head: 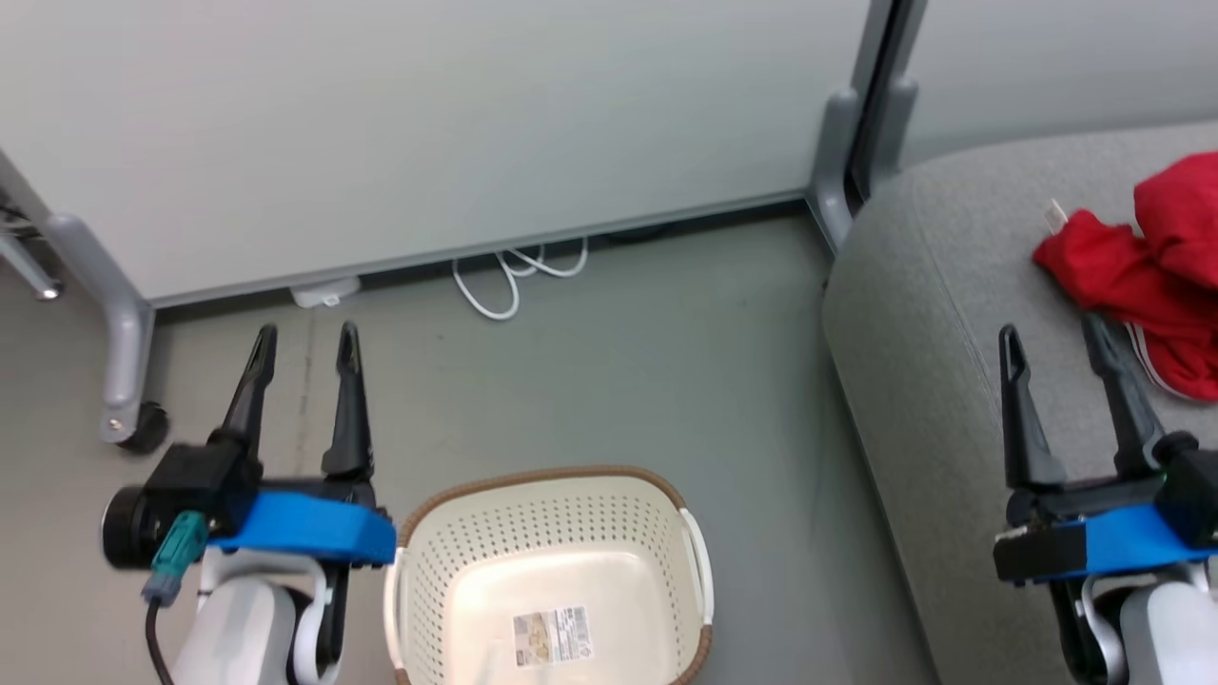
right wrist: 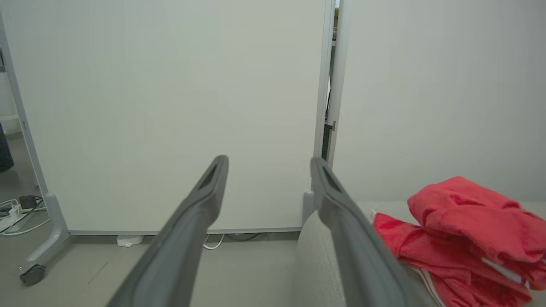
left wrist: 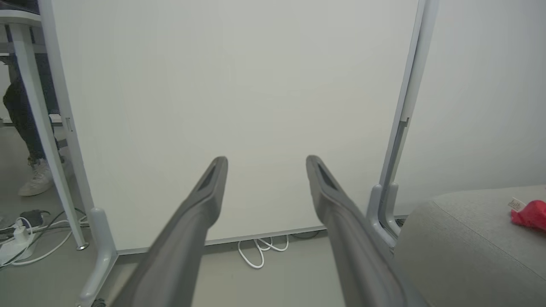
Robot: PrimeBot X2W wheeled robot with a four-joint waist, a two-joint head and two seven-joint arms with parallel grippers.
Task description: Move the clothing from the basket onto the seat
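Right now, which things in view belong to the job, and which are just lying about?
Job: red clothing, heaped on the grey sofa seat; the empty laundry basket.
Lying about: white cable loops, wheeled partition panels, a person's shoe.

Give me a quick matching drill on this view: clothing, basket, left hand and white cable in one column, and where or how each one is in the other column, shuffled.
Column one:
1. clothing
2. basket
3. left hand
4. white cable

Column two:
A. empty, label showing on its bottom
B. looped on the floor at the foot of the partition
C. heaped on the seat
D. open, holding nothing, to the left of the basket

Pairs: 1-C, 2-A, 3-D, 4-B.
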